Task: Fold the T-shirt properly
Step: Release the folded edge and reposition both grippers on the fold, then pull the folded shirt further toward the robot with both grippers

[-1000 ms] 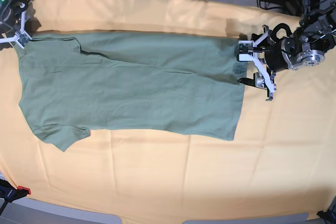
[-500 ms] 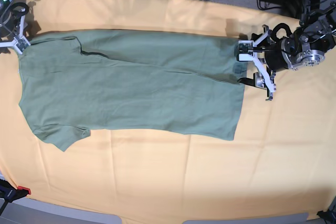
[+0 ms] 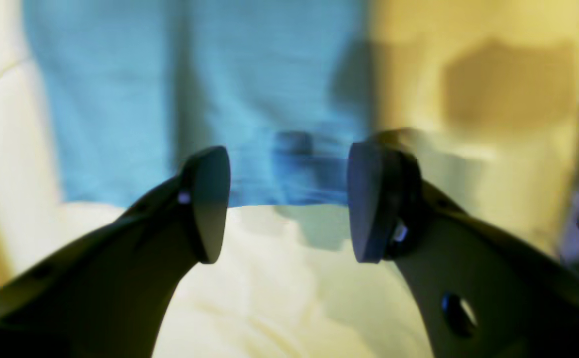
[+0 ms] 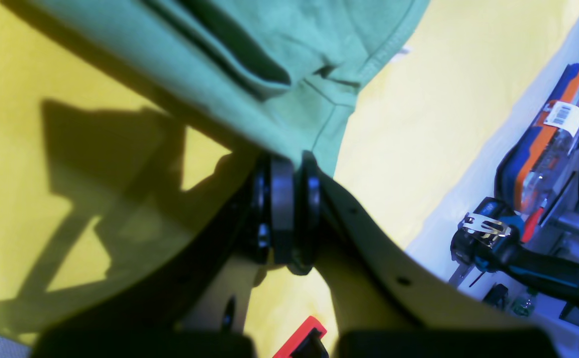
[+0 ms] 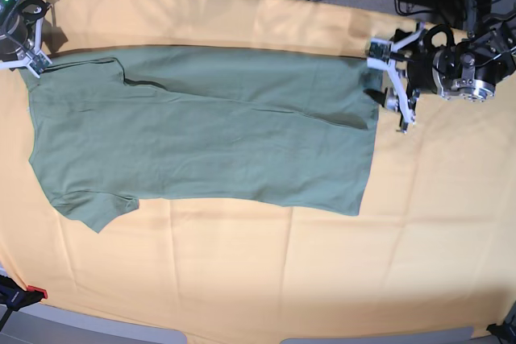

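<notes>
Base view: my right gripper [image 5: 32, 64] pinches the T-shirt [image 5: 201, 138] corner at ten o'clock; my left gripper [image 5: 392, 86] hangs spread wide beside its three o'clock hem.

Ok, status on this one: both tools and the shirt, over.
Right tool shut on T-shirt corner. Left tool open at the hem, not gripping. T-shirt half-folded, flat on yellow cloth. Nothing in the way.

The left wrist view is blurred beyond the gripper pads: the T-shirt [image 3: 195, 99] reads as a soft blue patch with no seam or hem detail. In the right wrist view, the right gripper [image 4: 294, 164] pads hide the pinched fabric edge, and the frame's top cuts the shirt off. The base view crops that gripper at the left edge.
</notes>
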### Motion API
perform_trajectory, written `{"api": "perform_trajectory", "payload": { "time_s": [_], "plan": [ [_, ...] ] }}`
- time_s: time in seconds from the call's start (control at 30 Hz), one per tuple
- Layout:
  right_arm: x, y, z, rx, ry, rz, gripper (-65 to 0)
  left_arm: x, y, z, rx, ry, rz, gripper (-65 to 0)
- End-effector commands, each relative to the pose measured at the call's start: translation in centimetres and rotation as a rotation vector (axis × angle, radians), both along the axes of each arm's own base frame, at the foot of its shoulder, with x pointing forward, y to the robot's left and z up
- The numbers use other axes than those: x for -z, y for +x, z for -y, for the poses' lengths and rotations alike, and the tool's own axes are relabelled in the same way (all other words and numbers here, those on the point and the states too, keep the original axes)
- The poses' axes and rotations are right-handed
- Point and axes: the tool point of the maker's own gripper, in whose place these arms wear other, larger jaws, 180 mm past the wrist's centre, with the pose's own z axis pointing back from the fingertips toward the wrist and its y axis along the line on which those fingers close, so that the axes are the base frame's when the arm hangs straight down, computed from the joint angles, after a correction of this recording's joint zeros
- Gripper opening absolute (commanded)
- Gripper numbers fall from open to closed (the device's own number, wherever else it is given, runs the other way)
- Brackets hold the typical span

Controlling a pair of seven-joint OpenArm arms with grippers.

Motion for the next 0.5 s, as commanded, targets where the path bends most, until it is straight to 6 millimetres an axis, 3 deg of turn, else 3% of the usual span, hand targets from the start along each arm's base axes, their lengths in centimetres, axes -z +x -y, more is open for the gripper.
{"api": "perform_trajectory", "payload": {
  "time_s": [0.0,0.27,0.47],
  "plan": [
    [-1.1,0.8,0.4,-0.010,-0.028,0.030,-65.0,-0.9,0.0,-0.1,0.011,-0.008,0.000,-27.5],
    [-1.0,0.8,0.5,-0.006,-0.031,0.026,-65.0,-0.7,-0.2,-0.2,0.031,0.010,0.003,-27.5],
    [-1.0,0.7,0.5,-0.005,-0.032,0.026,-65.0,-0.9,1.7,-0.4,-0.003,0.010,0.100,-27.5]
  ]
}}
